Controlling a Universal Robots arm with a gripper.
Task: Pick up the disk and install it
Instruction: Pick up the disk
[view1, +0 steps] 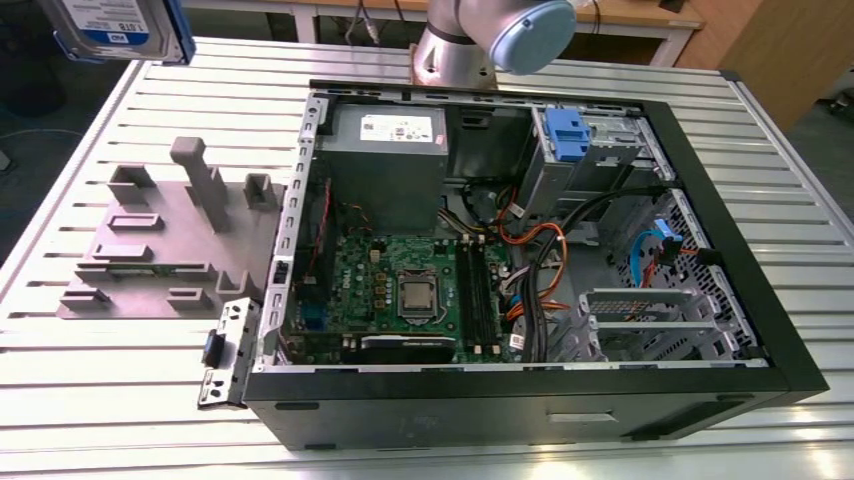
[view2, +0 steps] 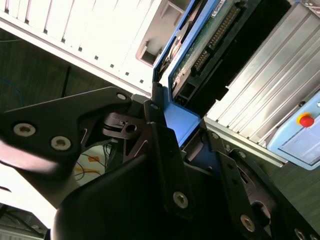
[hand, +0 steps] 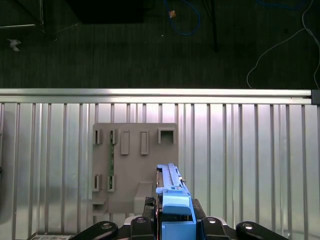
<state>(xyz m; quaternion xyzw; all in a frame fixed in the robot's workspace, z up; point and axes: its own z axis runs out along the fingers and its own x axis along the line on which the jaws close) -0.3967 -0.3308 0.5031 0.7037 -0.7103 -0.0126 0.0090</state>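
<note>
Blue plastic edges the disk (view1: 114, 28), which is seen at the far end of the exterior view's left, lifted clear of the slatted metal table (view1: 80, 380). In both wrist views the disk is pinched by the gripper (hand: 173, 216). The black fingers (view2: 162, 145) are pressed against the two sides of the blue carrier frame, and the drive's circuit board and connector are turned toward the second wrist view. In the first wrist view the disk is held edge-on, well apart from the table and over the near edge of a grey fixture plate (view1: 160, 250).

That plate, with its upright posts and slots, lies flat on the table just left of the open computer case (view1: 534, 400). Inside the case, a grey power supply (view1: 387, 165) with a white sticker is set at the far left, and a green motherboard (view1: 400, 285) lies nearer. Orange and black cables (view1: 534, 250) are looped to the right of the board. A small blue latch piece (view1: 567, 135) sits in the drive bay at the far right. The silver base of the arm (view1: 487, 40) is mounted beyond the case's far wall.
</note>
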